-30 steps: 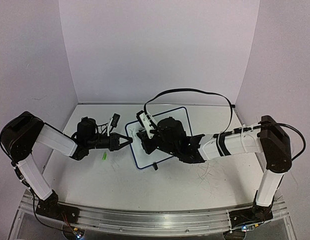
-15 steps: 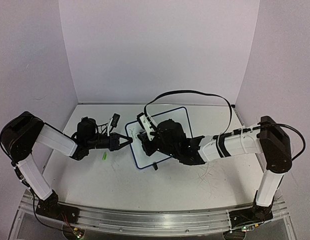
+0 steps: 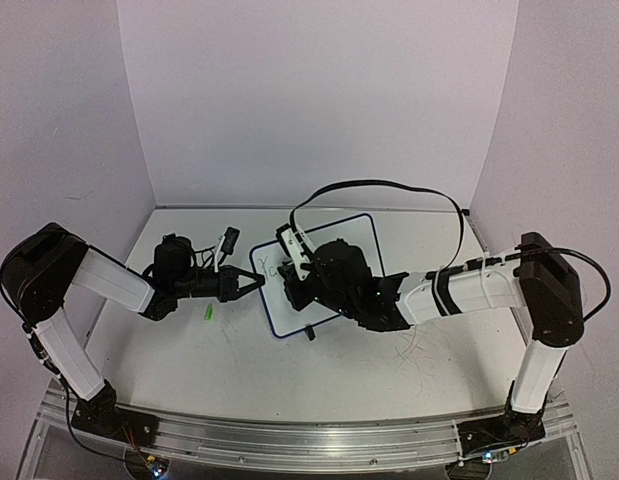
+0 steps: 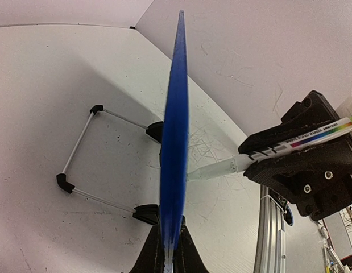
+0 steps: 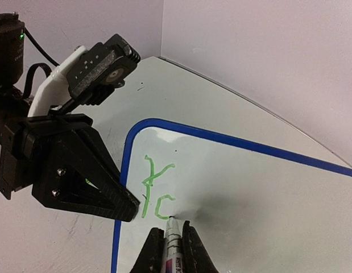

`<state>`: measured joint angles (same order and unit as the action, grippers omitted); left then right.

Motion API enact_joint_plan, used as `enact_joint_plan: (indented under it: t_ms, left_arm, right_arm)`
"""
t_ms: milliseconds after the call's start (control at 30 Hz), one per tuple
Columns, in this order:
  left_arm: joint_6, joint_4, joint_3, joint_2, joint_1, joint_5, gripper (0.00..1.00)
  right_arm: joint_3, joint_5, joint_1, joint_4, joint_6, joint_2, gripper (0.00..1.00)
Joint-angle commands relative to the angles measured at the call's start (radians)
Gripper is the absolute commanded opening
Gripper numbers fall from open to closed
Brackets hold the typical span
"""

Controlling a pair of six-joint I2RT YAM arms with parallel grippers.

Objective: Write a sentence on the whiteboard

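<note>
The whiteboard with its blue rim stands tilted at mid-table. My left gripper is shut on its left edge; in the left wrist view the rim is edge-on between the fingertips of the left gripper. My right gripper is shut on a marker, its tip touching the whiteboard face. The sentence stands as a green "Y" and a small "c"-shaped stroke near the top left corner. The marker also shows in the left wrist view.
A green marker cap lies on the table left of the board. The board's wire stand with black feet sits behind it. A black cable loops above the right arm. Walls close the back and sides.
My right gripper has shifted slightly over the board's left part, and a second green stroke now shows beside the first letter. The left arm has not moved.
</note>
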<state>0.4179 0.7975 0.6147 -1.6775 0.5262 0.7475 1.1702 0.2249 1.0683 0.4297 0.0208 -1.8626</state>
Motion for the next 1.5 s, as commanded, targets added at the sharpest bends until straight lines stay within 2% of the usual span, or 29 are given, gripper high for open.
enact_joint_plan:
  t_ms: [0, 1267, 1467]
  left_arm:
    - [-0.022, 0.0, 0.017, 0.004, 0.012, 0.044, 0.0]
    - [-0.021, -0.001, 0.016, 0.005, 0.012, 0.048, 0.0]
    - [-0.022, -0.001, 0.013, 0.003, 0.012, 0.041, 0.0]
  right_arm:
    - [0.014, 0.071, -0.015, 0.023, -0.009, 0.023, 0.0]
    - [0.082, -0.006, -0.007, 0.016, -0.013, -0.036, 0.0]
    - [0.045, -0.028, 0.0, 0.011, -0.013, 0.019, 0.0]
